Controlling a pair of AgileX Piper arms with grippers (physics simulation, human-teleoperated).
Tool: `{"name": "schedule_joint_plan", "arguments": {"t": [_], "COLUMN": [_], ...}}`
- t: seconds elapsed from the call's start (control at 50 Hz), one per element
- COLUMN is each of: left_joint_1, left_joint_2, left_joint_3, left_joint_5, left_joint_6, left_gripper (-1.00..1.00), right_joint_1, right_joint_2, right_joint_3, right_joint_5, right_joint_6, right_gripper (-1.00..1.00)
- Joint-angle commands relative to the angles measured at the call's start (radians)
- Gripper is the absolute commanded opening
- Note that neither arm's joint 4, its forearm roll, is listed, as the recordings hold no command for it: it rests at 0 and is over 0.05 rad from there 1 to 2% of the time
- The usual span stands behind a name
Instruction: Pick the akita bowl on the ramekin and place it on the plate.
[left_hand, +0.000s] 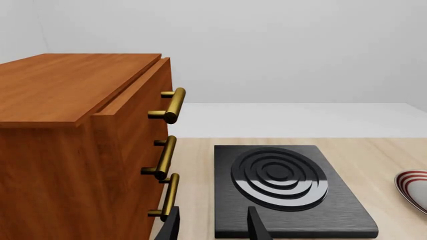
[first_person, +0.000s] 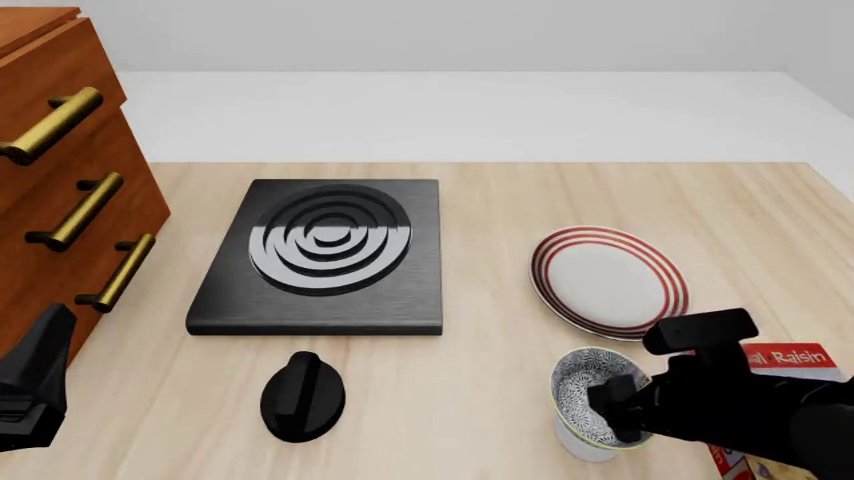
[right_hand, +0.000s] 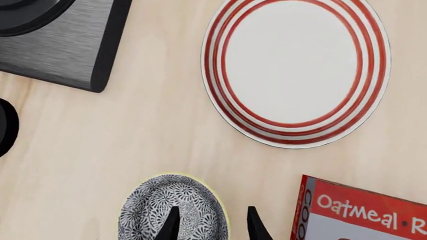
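Observation:
The akita bowl (first_person: 585, 385), speckled black and white inside, sits on the white ramekin (first_person: 583, 443) near the table's front right. My right gripper (right_hand: 212, 226) is open and straddles the bowl's rim on its right side, one finger over the inside and one outside; in the front view the right gripper (first_person: 622, 408) covers that side of the bowl (right_hand: 172, 210). The red-ringed plate (first_person: 609, 280) lies just behind the bowl, and the right wrist view shows the plate (right_hand: 293, 70) with its far edge cut off. My left gripper (left_hand: 212, 227) is open at the front left, holding nothing, by the cabinet.
A wooden drawer cabinet (first_person: 54, 150) with brass handles stands at the left. A black hob (first_person: 327, 255) lies mid-table with a black knob (first_person: 303, 395) in front of it. A red oatmeal box (right_hand: 363, 212) lies right of the bowl, close to my right gripper.

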Motion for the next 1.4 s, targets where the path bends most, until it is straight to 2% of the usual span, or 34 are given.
{"name": "schedule_joint_plan", "arguments": {"t": [0.02,0.04,0.38,0.58,0.68,0.8,0.82,0.92,1.02,1.14,1.24,1.4], "left_joint_1": [0.0,0.0,0.0,0.0,0.0,0.0,0.0,0.0,0.0,0.0,0.0,0.0], "left_joint_2": [0.0,0.0,0.0,0.0,0.0,0.0,0.0,0.0,0.0,0.0,0.0,0.0], "left_joint_3": [0.0,0.0,0.0,0.0,0.0,0.0,0.0,0.0,0.0,0.0,0.0,0.0], "left_joint_5": [0.0,0.0,0.0,0.0,0.0,0.0,0.0,0.0,0.0,0.0,0.0,0.0], "left_joint_6": [0.0,0.0,0.0,0.0,0.0,0.0,0.0,0.0,0.0,0.0,0.0,0.0], "left_gripper": [1.0,1.0,1.0,1.0,1.0,1.0,1.0,1.0,1.0,1.0,1.0,1.0], "right_joint_1": [0.017,0.016,0.016,-0.016,-0.046,-0.058,-0.075,-0.09,-0.111,-0.156,-0.204,-0.23], "right_joint_2": [0.009,0.006,-0.033,-0.13,-0.194,-0.241,-0.263,-0.302,-0.306,-0.285,-0.23,-0.111], "right_joint_3": [-0.004,-0.005,-0.02,-0.067,-0.121,-0.175,-0.197,-0.282,-0.339,-0.424,-0.477,-0.506], "right_joint_5": [0.008,0.011,0.049,0.143,0.212,0.273,0.297,0.372,0.399,0.399,0.358,0.259], "right_joint_6": [0.019,0.02,0.012,-0.016,-0.053,-0.062,-0.088,-0.111,-0.125,-0.15,-0.156,-0.125], "right_gripper": [1.0,-1.0,-1.0,-1.0,-1.0,-1.0,-1.0,-1.0,-1.0,-1.0,-1.0,-1.0]}}
